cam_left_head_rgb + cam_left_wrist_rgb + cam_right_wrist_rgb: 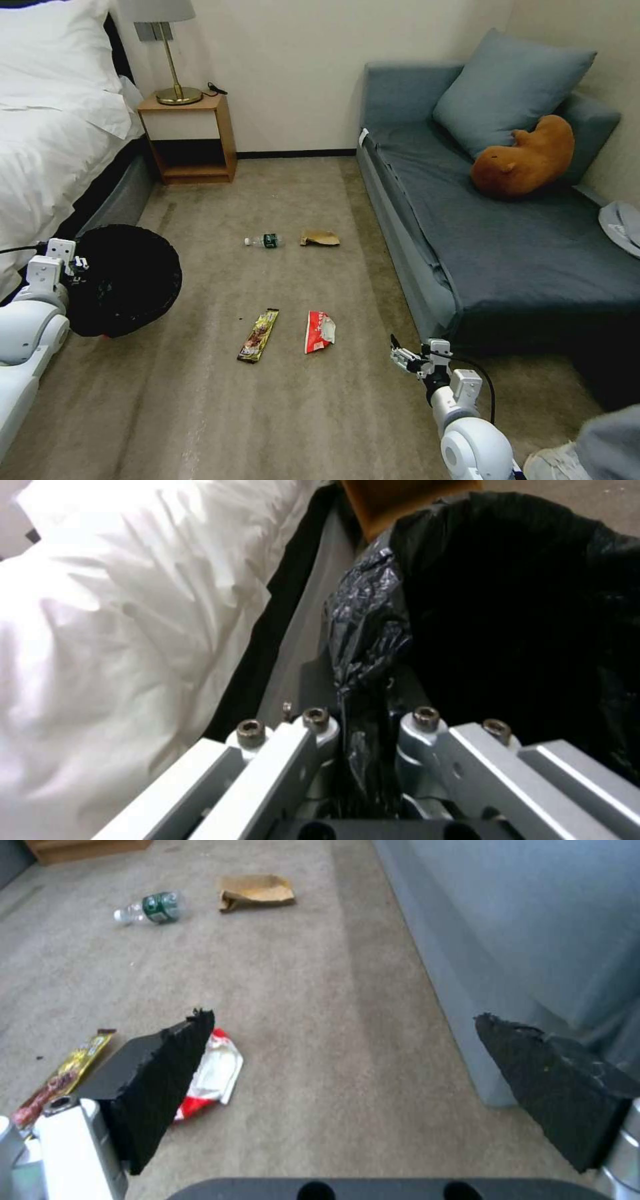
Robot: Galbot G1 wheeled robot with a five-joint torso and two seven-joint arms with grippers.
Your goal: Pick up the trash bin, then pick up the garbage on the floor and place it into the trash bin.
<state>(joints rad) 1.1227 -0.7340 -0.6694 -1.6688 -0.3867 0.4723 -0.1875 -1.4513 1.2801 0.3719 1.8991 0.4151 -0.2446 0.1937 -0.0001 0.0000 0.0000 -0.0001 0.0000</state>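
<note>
Black-lined trash bin (127,280) pinched at rim by left claw (363,720), inside too dark; right claw (347,1065) wide.

Glossy crinkled plastic bin liner (373,610), matt carpet (200,413)

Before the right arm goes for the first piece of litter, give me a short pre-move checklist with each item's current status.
1. Left tool clamped on the trash bin rim: ok.
2. Right tool open, holding nothing: ok.
3. Red-and-white wrapper, gold wrapper, bottle, paper bag lying on the carpet: ok.
4. Bin mouth facing up: ok.
5. Right tool over a piece: not ok, it is beside the sofa corner.
</note>
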